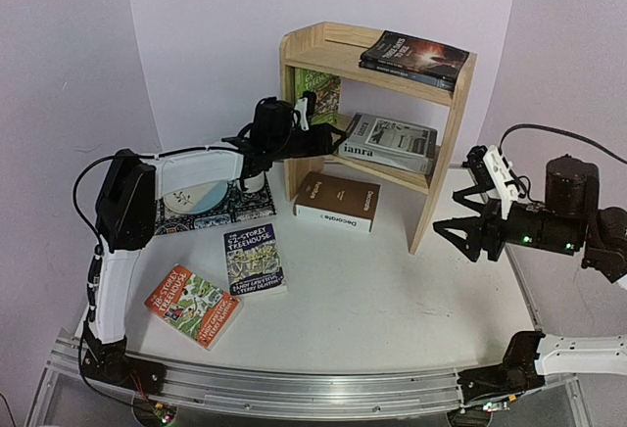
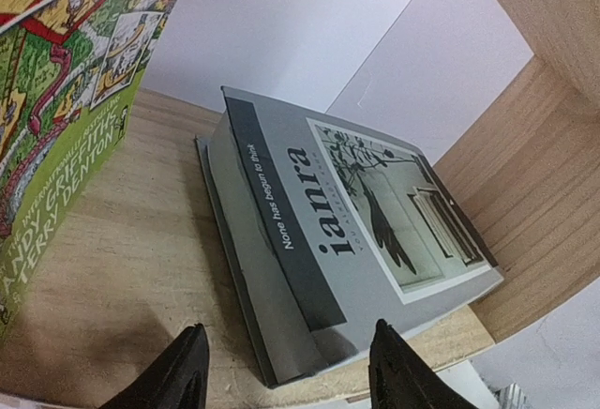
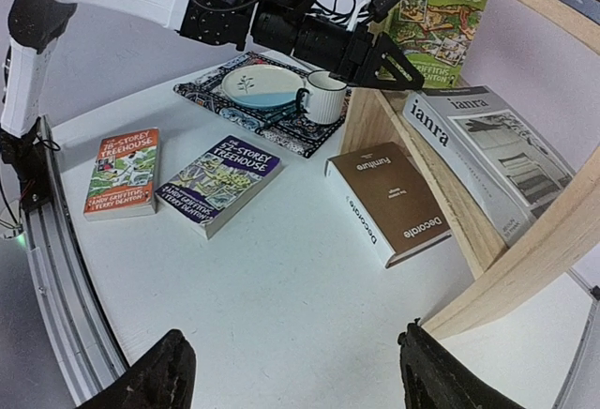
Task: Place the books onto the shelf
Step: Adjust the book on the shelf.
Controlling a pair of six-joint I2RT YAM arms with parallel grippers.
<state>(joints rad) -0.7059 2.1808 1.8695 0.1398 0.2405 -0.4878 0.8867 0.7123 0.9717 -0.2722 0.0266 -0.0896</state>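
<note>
1. Four books are on the shelf [image 1: 323,45], upper right of the top view. Two dark books [image 1: 411,58] are stacked on the top board. The green book [image 1: 315,89] stands upright at the left of the lower board, with the grey book [image 1: 392,141] lying flat to its right. Three more lie on the desk [image 1: 382,290]: Decorate [image 1: 338,202] at centre, just in front of the shelf, and the blue book [image 1: 255,259] and orange book [image 1: 193,305] at lower left.
2. Decorate looks thick and stiff, and is probably the heaviest. I would take it across its thickness near the middle of a long edge, so it does not swing. The two paperbacks should be light but bendy, with glossy covers that are likely slippery. Lying flat, they offer only an edge to pinch, and the spine side is the stiffest.
3. The left fingers [image 2: 289,329] stand apart at the lower board. The grey book's near corner shows between them, and whether they touch it I cannot tell. The right fingers [image 3: 295,334] are apart and empty, at the right of the shelf.
4. Only the left wrist view shows the bare strip of board between the green and grey books. Only the top view shows the whole top stack. The right wrist view shows Decorate's spine and thickness, and the mug [image 3: 325,99] on the mat [image 3: 281,132] at upper centre.
</note>
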